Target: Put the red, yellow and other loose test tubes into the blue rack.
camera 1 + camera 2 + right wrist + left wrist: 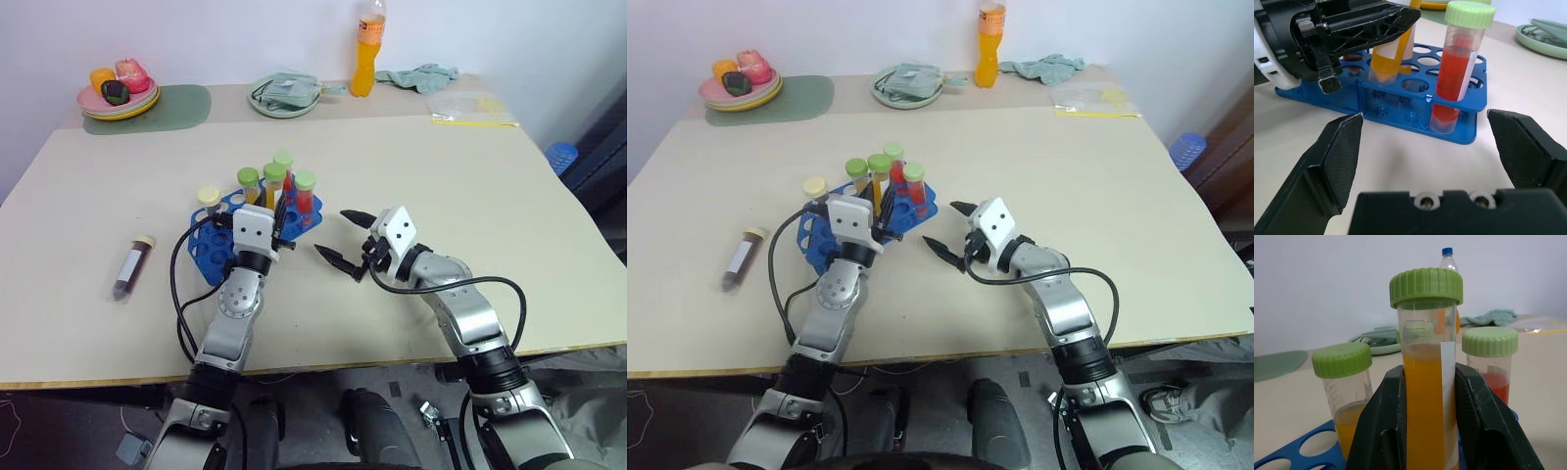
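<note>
Left pincer (1425, 431) clamps the amber-yellow, green-capped plastic test tube (1426, 382) upright over the bright blue rack (211, 245) at frame centre, apparently for seating, while the right pincer (345, 240) waits open beside it.

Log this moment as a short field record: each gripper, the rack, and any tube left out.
left gripper: jaws shut on the yellow tube, green cap, white label, at the blue rack
right gripper: jaws wide open, holding nothing, beside the rack's near end
blue rack: several green-capped tubes standing, including a red tube at one corner
loose tube: the maroon tube, cream cap, lying on the table on the robot's left of the rack
remaining: maroon tube not yet racked
</note>
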